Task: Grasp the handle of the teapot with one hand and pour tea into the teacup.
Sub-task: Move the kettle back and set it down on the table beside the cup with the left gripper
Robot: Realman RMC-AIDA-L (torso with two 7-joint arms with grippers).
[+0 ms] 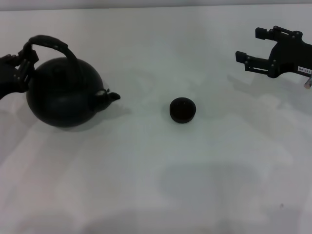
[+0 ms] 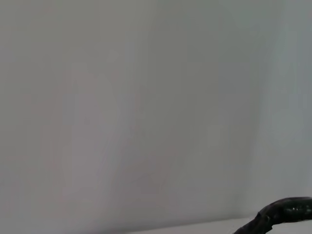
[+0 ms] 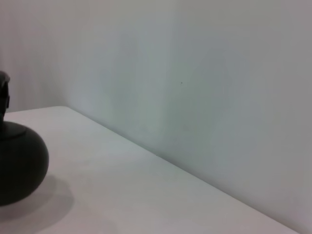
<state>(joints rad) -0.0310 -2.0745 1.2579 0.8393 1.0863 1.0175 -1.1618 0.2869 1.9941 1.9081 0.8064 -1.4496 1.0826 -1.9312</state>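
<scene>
The large round black teapot (image 1: 63, 92) is held just above the left of the white table, its short spout (image 1: 109, 96) pointing right toward the teacup. Its thick arched handle (image 1: 48, 43) leans toward the left. My left gripper (image 1: 23, 61) is at the handle's left end, with its fingers closed around it. A piece of the handle (image 2: 282, 212) shows in the left wrist view. The tiny dark teacup (image 1: 183, 109) sits upright at the table's middle, well apart from the spout. My right gripper (image 1: 249, 45) hovers open and empty at the far right. The teapot's body (image 3: 19, 161) also shows in the right wrist view.
The white table (image 1: 156, 185) stretches bare in front of the teapot and the cup. A pale wall (image 3: 219, 73) rises behind the table's far edge.
</scene>
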